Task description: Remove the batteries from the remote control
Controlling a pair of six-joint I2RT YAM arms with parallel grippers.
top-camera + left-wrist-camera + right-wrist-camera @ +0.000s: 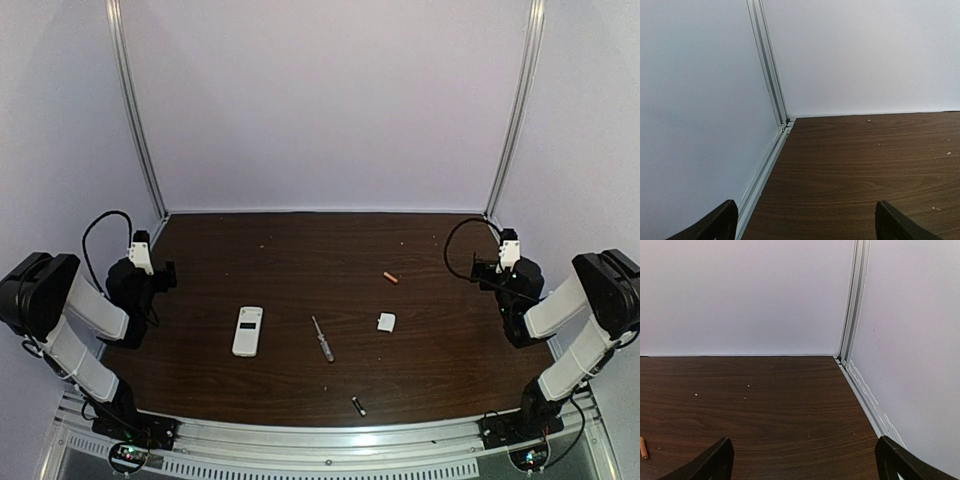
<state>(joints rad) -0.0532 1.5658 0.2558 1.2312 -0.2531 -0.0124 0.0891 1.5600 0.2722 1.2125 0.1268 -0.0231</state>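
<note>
Screwdriver on wood table, sm. white cover near it

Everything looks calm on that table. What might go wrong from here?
The dark battery lies loose near the front edge of the table. Being round, it may roll off if bumped. The orange battery is tiny and also loose, so it might roll away. The screwdriver lies between the remote control and the small white cover, so a reach there may knock them.

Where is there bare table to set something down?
Bare: the far strip along the back wall, and the stretch between remote and left gripper. Crowded: the middle, with remote, screwdriver and white cover, orange battery behind, dark battery in front.
</note>
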